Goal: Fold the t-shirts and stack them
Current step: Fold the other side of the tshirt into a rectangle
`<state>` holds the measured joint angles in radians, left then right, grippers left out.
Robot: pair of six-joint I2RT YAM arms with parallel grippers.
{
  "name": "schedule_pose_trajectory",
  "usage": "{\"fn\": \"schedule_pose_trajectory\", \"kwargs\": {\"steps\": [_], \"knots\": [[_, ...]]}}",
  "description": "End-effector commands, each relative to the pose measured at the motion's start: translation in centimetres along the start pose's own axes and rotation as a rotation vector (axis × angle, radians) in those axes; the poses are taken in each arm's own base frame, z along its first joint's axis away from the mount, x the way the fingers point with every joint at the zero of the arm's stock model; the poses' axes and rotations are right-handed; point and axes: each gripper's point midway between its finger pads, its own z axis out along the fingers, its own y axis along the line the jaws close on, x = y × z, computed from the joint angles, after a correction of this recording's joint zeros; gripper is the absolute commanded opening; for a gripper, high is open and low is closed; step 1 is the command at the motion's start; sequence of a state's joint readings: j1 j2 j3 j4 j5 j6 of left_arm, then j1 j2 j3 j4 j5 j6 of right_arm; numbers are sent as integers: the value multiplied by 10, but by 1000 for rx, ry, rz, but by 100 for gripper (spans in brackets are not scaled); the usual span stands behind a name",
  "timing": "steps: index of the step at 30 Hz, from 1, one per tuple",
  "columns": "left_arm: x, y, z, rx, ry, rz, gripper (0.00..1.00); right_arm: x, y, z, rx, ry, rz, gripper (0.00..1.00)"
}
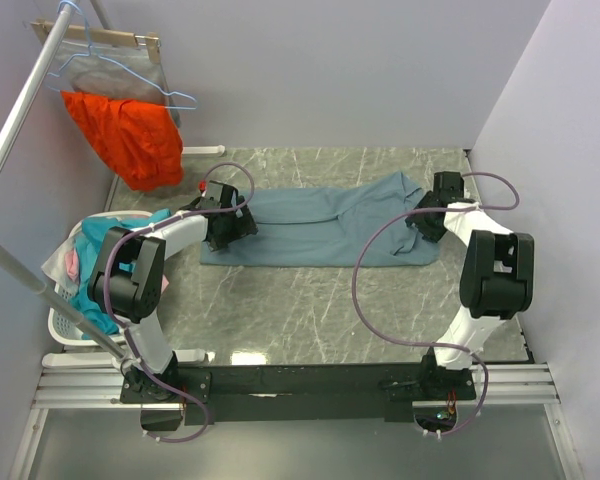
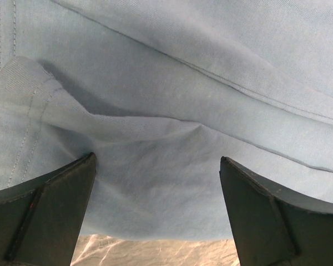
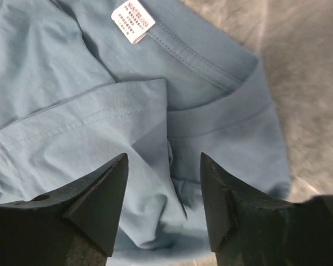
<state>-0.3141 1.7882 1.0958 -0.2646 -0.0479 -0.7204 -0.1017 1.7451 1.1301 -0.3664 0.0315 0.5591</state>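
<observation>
Lying folded lengthwise, slate-blue t-shirt (image 1: 320, 228) shows creases.

black-and-white arms (image 1: 175, 236); looping purple cables (image 1: 356, 280); dark wedge-shaped jaws

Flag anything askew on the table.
The t-shirt is folded unevenly. At the right gripper its collar end bunches, with a sleeve flap lying crooked over the neckline, and a corner pokes out past the far edge. Nothing looks torn.
</observation>
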Motion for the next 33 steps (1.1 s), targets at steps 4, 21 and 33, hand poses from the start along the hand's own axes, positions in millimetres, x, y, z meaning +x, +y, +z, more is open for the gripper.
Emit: {"fn": "schedule_pose_trajectory", "kwargs": {"steps": [4, 21, 33], "knots": [[6, 3, -7, 2, 8, 19, 99, -7, 13, 19, -70, 24, 2, 55], [14, 13, 1, -37, 23, 32, 99, -53, 21, -10, -64, -114, -82, 0], [28, 30, 5, -91, 44, 54, 99, -83, 89, -29, -343, -115, -159, 2]]}}
